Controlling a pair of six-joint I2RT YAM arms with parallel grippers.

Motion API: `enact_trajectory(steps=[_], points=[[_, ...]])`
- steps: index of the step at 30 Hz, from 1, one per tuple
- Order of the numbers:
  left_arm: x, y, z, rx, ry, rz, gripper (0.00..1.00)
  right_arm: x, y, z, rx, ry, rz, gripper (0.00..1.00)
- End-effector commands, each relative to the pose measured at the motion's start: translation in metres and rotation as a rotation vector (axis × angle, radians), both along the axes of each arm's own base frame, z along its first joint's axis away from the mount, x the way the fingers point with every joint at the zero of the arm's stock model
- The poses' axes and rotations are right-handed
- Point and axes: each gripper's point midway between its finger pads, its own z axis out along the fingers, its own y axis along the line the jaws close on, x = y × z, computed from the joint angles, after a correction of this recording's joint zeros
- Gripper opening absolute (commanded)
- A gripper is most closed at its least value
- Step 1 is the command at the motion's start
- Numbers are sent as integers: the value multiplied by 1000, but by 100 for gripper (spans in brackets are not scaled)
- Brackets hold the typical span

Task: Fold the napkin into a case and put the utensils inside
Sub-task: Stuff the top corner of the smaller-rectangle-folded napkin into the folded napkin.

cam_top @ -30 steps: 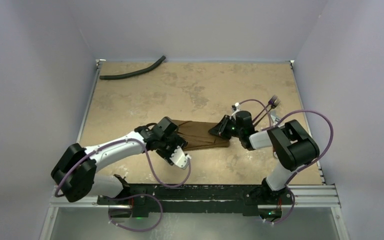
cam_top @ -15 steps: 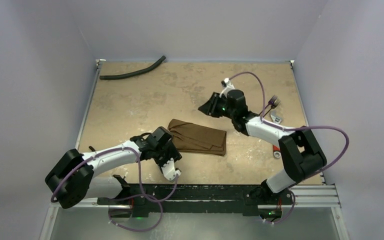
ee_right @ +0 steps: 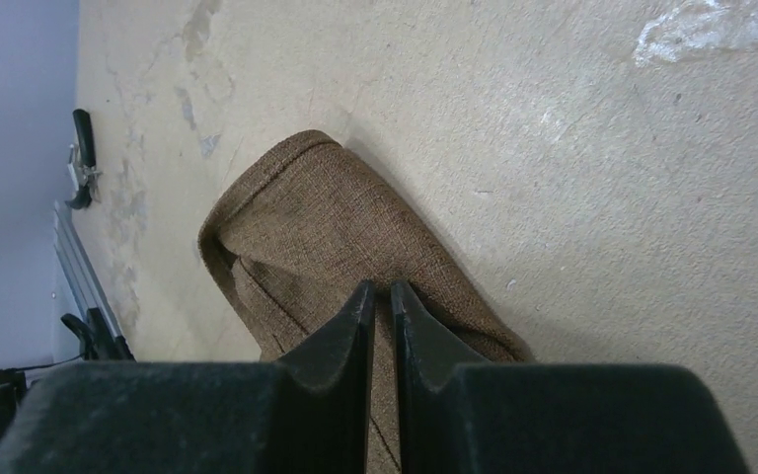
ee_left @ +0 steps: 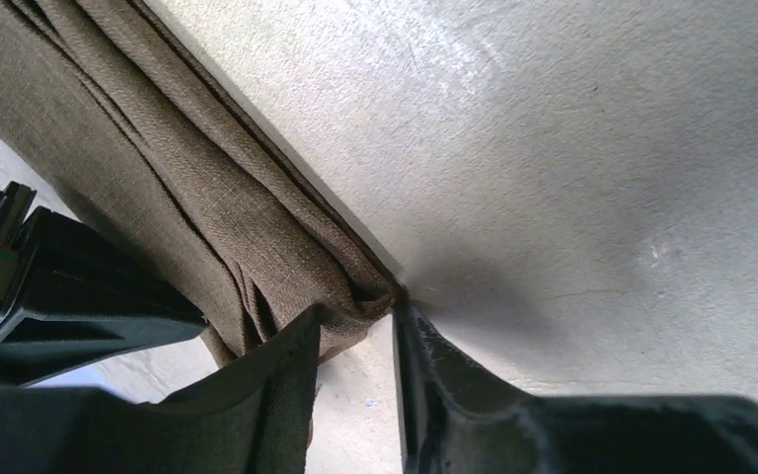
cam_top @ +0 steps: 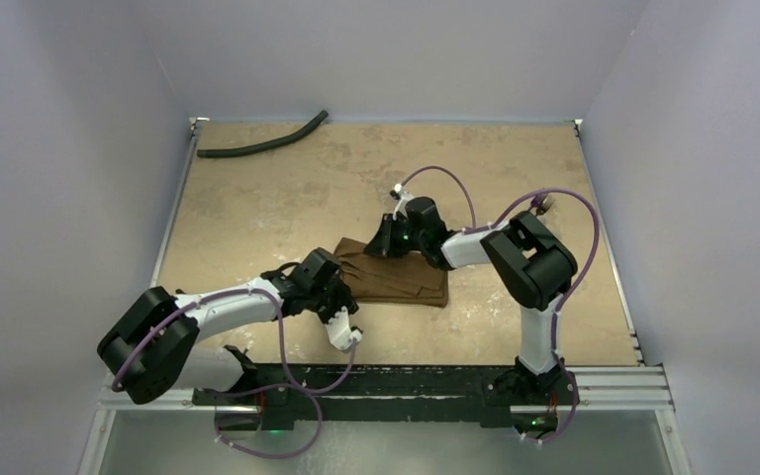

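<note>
Hose [cam_top: 262, 146] hugs far-left corner; napkin [cam_top: 402, 283] mid-table.

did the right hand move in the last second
Yes. The right hand went left, away from the right edge of the table, and now sits over the far edge of the napkin.

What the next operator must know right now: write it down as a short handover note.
Left hand: slightly open, tips at the napkin's near-left corner, not clearly gripping.
Right hand: almost closed, tips on the napkin's far edge; a pinch can't be confirmed.
Napkin: folded into a layered strip, mid-table.
Utensils: far right, mostly hidden behind the right arm; none seen in the napkin.
Done: first folds.
To do: finish the case, then put the utensils in.
</note>
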Motion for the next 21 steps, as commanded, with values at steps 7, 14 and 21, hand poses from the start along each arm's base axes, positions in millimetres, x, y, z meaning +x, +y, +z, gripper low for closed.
enact_trajectory(steps=[7,14,21], points=[[21,-24,22,-162,-36,86,0,-11,-10,-24,-16,-29,-7,12],[16,-28,32,-211,107,201,0,-8,-11,-9,-9,-120,12,16],[11,-22,34,-208,205,255,0,-8,-13,34,48,-327,54,28]])
